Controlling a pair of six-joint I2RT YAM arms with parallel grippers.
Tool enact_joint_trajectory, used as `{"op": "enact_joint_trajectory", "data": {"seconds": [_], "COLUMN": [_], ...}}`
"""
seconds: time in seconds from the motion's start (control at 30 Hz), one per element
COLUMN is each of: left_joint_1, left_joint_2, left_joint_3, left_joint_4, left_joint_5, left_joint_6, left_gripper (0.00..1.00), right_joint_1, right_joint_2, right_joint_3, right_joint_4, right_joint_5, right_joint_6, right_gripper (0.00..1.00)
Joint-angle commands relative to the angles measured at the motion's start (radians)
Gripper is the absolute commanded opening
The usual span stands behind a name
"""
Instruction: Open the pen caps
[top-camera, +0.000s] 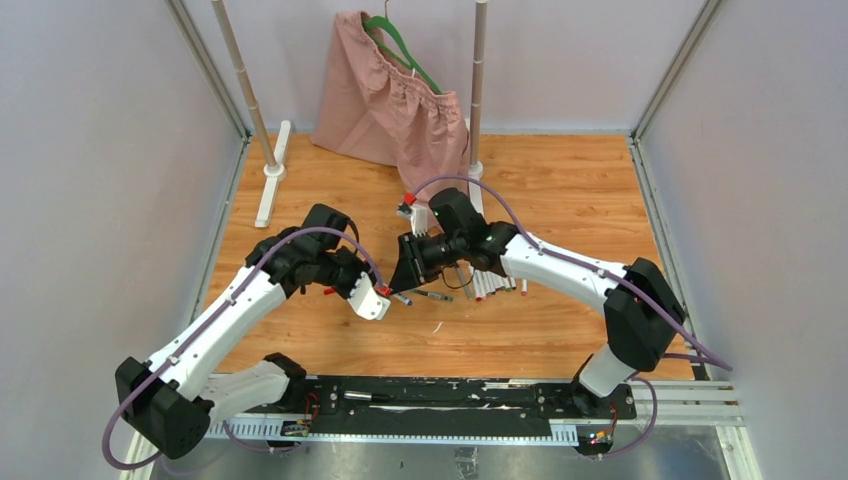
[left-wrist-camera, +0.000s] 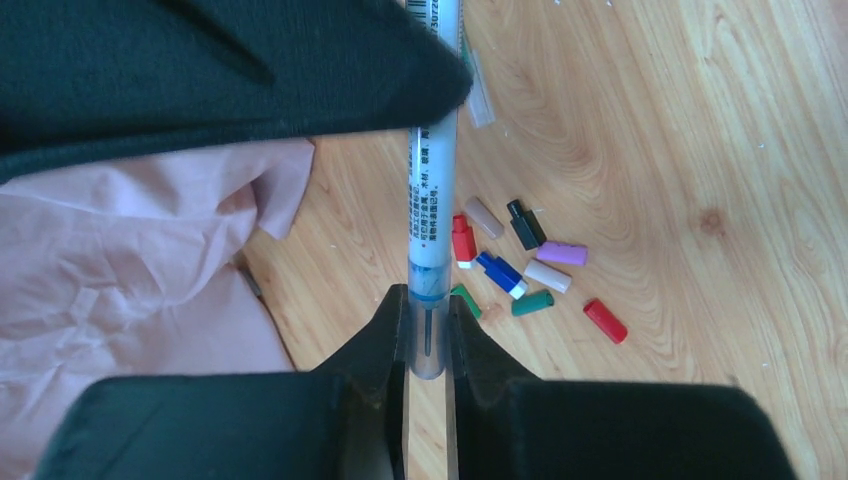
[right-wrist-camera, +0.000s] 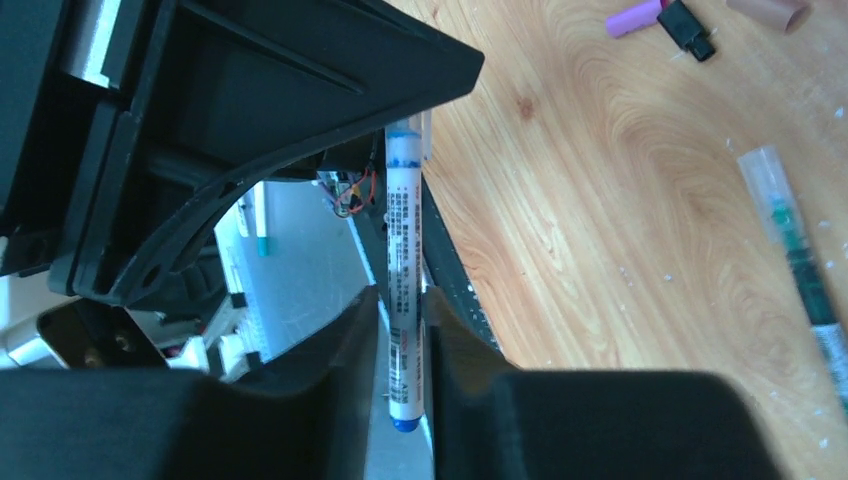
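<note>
between left gripper (left-wrist-camera: 428, 310) and right gripper (right-wrist-camera: 402, 315): pen (left-wrist-camera: 433, 200) spans lengthwise, pen cap (left-wrist-camera: 428, 348) leftward.

On the pen (left-wrist-camera: 432, 210), beyond the left gripper (left-wrist-camera: 430, 335): small black print, apparently Chinese characters, along the white barrel; barcode digits at its far end. None legible.

**Robot body: white links, black joints, purple cables**

The left arm (top-camera: 215, 320) and right arm (top-camera: 560, 265) are wearing white shells between chunky black joint housings. A purple cable (top-camera: 300, 233) is running along each arm, with small red tabs (top-camera: 383, 290) showing near the wrists. The left gripper (left-wrist-camera: 428, 305) and right gripper (right-wrist-camera: 402, 300) are showing matte black, wedge-shaped fingers (left-wrist-camera: 380, 345).
</note>
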Motion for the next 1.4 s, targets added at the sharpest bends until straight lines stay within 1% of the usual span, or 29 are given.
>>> {"op": "enact_joint_trajectory", "data": {"seconds": [0.0, 0.07, 0.13, 0.17, 0.2, 0.3, 0.33, 0.5, 0.6, 0.8, 1.03, 1.37], "left_joint_1": [-0.009, -0.009, -0.01, -0.01, -0.01, -0.01, -0.009, -0.005, 0.032, 0.088, 0.146, 0.229], "left_joint_2": [0.015, 0.021, 0.027, 0.03, 0.032, 0.048, 0.056, 0.121, 0.142, 0.138, 0.152, 0.189], "left_joint_3": [0.031, 0.045, 0.054, 0.057, 0.062, 0.081, 0.088, 0.138, 0.151, 0.129, 0.084, 0.078], "left_joint_4": [-0.015, -0.015, -0.015, -0.016, -0.014, -0.014, -0.014, -0.014, -0.006, 0.046, 0.142, 0.227], "left_joint_5": [-0.005, -0.005, -0.008, -0.011, -0.015, -0.04, -0.055, -0.16, -0.162, -0.188, -0.267, -0.332], "left_joint_6": [-0.02, -0.031, -0.04, -0.044, -0.05, -0.076, -0.083, -0.145, -0.149, -0.132, -0.116, -0.082], "left_gripper": [0.0, 0.0, 0.0, 0.0, 0.0, 0.0, 0.0, 0.0, 0.0, 0.0, 0.0, 0.01], "right_joint_1": [-0.009, -0.004, -0.002, -0.002, -0.001, 0.002, 0.001, -0.006, -0.015, -0.028, -0.034, -0.034], "right_joint_2": [0.043, 0.067, 0.082, 0.088, 0.09, 0.085, 0.075, -0.004, -0.072, -0.21, -0.311, -0.358], "right_joint_3": [-0.018, -0.013, -0.011, -0.012, -0.012, -0.019, -0.03, -0.113, -0.187, -0.295, -0.335, -0.349], "right_joint_4": [0.115, 0.134, 0.184, 0.207, 0.22, 0.222, 0.219, 0.183, 0.148, 0.039, -0.066, -0.196], "right_joint_5": [-0.037, -0.031, -0.031, -0.036, -0.036, -0.03, -0.024, 0.005, 0.034, 0.084, 0.117, 0.139], "right_joint_6": [0.075, 0.093, 0.117, 0.132, 0.14, 0.143, 0.14, 0.11, 0.073, 0.013, -0.038, -0.103], "right_gripper": [0.34, 0.36, 0.35, 0.31, 0.26, 0.05, 0.01, 0.0, 0.0, 0.0, 0.0, 0.0]}}
